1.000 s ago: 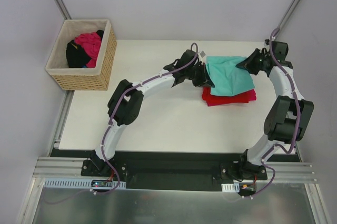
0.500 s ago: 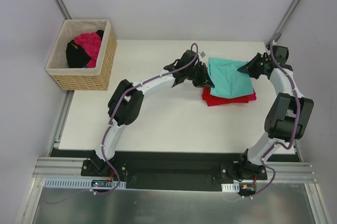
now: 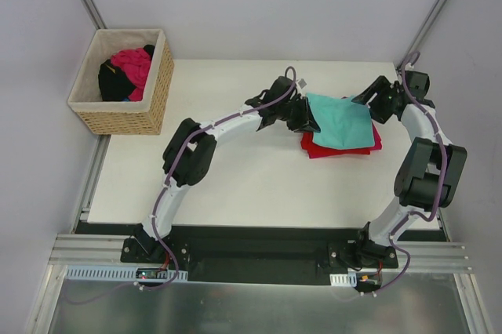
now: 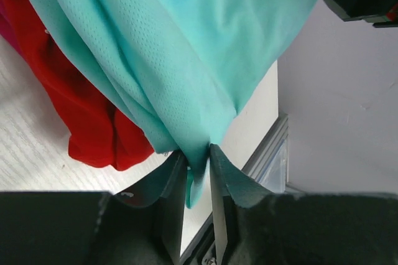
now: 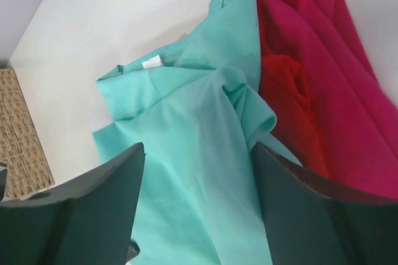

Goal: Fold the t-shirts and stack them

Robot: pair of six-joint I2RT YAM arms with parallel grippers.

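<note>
Right fingers spread above teal t-shirt, left fingers pinching its corner: release gently, retreat low, keep it square on red t-shirt.

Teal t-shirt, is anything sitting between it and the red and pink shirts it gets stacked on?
Nothing visible. The teal cloth t-shirt already lies directly on the folded red t-shirt and magenta-pink t-shirt. One corner sits between the fingers of the left gripper; the right gripper hangs open above it.

The teal t-shirt, folded but rumpled, lies skewed atop the folded red t-shirt and a magenta-pink t-shirt, stacked right of the bench's centre.
</note>
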